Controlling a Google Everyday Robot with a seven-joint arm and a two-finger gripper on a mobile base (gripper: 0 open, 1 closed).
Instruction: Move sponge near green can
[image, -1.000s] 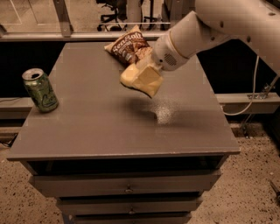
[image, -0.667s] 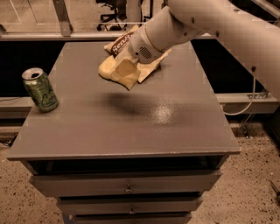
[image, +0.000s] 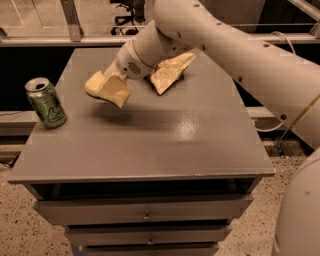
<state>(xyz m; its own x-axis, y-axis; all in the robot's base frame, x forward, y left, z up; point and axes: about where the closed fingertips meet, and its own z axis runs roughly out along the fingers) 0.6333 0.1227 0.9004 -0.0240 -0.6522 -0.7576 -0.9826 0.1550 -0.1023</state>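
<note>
Yellow sponge (image: 102, 87) gripped in your pincer (image: 113, 84), clear above the bench (image: 165, 150), green can (image: 46, 103) upright at left edge

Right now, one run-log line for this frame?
gripper: shut on sponge, above table left-centre | green can: upright at table's left edge, sponge not yet beside it | chip bag: table's far side
</note>
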